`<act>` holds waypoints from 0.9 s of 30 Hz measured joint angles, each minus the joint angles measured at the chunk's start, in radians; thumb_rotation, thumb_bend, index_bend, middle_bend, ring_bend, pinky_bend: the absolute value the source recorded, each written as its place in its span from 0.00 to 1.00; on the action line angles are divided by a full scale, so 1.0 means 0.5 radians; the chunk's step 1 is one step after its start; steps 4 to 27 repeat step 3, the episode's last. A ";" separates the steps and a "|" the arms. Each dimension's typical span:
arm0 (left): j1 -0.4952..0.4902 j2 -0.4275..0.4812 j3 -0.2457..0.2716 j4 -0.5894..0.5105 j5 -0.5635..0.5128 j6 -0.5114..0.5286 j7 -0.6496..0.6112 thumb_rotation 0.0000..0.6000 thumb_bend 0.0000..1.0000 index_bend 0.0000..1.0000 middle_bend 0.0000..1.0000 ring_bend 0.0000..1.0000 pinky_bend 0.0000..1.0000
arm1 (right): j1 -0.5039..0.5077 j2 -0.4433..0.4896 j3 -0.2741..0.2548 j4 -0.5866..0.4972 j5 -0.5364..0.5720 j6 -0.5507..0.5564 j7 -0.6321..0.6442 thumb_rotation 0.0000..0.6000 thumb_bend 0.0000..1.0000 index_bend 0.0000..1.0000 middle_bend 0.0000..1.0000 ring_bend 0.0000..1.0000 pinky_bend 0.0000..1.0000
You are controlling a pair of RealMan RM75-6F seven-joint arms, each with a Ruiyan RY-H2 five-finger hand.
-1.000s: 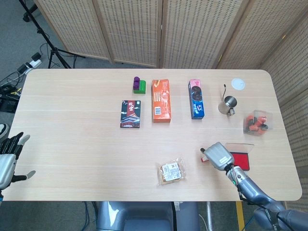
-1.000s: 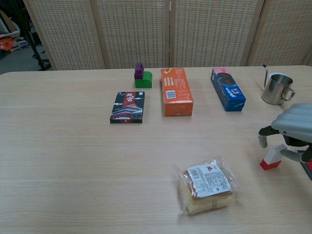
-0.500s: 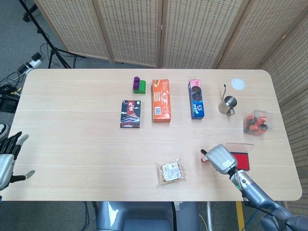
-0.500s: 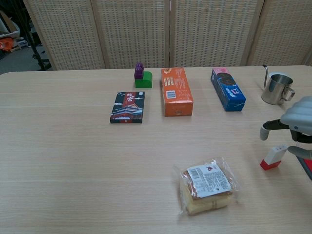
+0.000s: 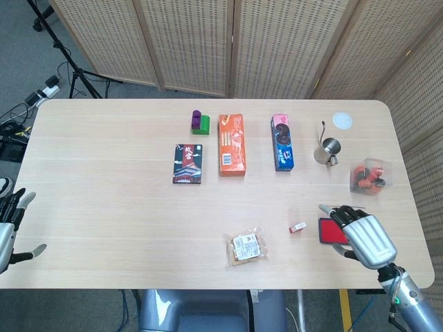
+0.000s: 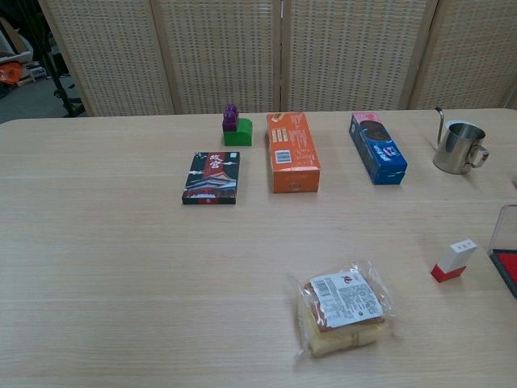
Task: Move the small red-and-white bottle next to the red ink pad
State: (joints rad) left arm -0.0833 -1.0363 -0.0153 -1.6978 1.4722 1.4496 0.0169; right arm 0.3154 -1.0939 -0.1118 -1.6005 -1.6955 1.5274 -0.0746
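Note:
The small red-and-white bottle [image 5: 297, 227] [image 6: 452, 261] stands upright on the table, just left of the red ink pad [image 5: 329, 230] [image 6: 505, 263]. Nothing touches the bottle. In the head view my right hand [image 5: 363, 235] hovers with fingers spread over the ink pad's right part and holds nothing; the chest view does not show it. My left hand [image 5: 8, 225] is at the table's left edge, fingers apart and empty.
A wrapped snack [image 5: 247, 247] lies left of the bottle. Further back are a black box [image 5: 187, 164], an orange box [image 5: 232, 144], a blue box [image 5: 282, 142], purple-green blocks [image 5: 200, 122], a steel cup [image 5: 328, 150], a white lid [image 5: 342, 120] and a clear box of red pieces [image 5: 370, 176].
My right hand has let go of the bottle, opened, and risen well above the table. The bottle stays beside the ink pad.

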 measured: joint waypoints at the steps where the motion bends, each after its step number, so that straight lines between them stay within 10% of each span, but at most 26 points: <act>1: 0.002 -0.009 -0.001 0.007 0.001 0.004 0.008 1.00 0.00 0.00 0.00 0.00 0.00 | -0.056 -0.008 0.009 0.016 -0.004 0.097 0.056 1.00 0.00 0.07 0.00 0.00 0.02; 27: 0.005 -0.016 -0.002 0.013 0.004 0.015 0.015 1.00 0.00 0.00 0.00 0.00 0.00 | -0.143 -0.028 0.032 0.036 0.001 0.214 0.139 1.00 0.00 0.05 0.00 0.00 0.00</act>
